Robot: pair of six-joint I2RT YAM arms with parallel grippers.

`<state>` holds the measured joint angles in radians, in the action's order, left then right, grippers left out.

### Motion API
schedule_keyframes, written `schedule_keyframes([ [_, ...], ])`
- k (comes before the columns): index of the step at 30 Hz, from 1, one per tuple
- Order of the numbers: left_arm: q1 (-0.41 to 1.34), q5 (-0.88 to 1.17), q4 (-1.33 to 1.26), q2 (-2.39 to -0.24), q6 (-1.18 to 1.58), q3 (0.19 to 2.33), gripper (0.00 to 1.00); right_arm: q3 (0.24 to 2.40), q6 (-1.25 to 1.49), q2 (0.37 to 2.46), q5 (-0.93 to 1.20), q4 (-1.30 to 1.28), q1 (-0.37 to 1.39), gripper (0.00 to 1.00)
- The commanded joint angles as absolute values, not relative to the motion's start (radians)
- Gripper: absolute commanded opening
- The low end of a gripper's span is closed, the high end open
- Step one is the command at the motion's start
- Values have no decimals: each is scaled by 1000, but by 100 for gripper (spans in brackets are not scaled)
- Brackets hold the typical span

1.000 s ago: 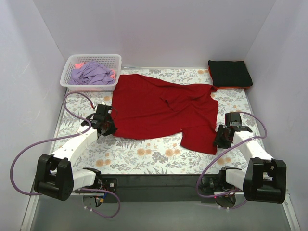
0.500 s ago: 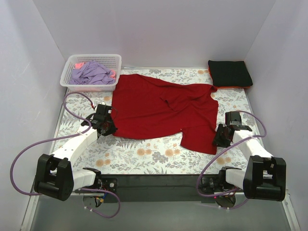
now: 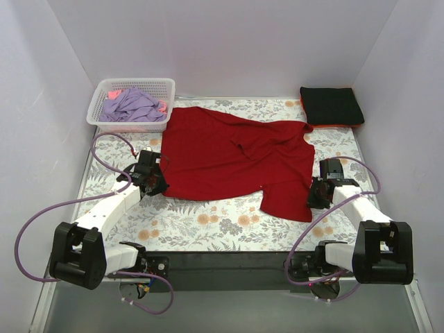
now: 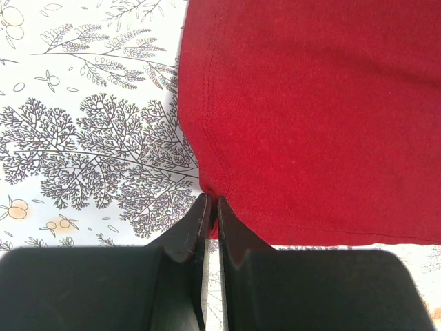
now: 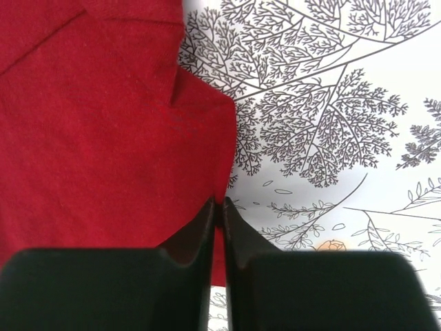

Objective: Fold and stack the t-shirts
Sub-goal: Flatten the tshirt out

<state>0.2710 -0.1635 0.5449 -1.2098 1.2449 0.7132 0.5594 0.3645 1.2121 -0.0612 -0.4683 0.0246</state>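
floral table cloth [image 3: 208,223], red t-shirt [image 3: 229,152] spread mid-frame. left gripper [image 4: 210,203] clenched on hem corner, right gripper [image 5: 219,205] pinching opposite edge. lift both evenly, low.

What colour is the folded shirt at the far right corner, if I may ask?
The shirt is black, seen best in the top view.

High rear overview, two close downward wrist views (red t-shirt [image 3: 229,154] shared)
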Motion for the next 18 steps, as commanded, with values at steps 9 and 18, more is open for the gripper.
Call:
schedule_keyframes([
  [9,258,-256,548,-1187,1232,765,0,632,333,1134,-159,-509,31,1],
  [18,259,-402,692,-1213,1198,1133,0,1070,304,974,-310,-594,29,1],
])
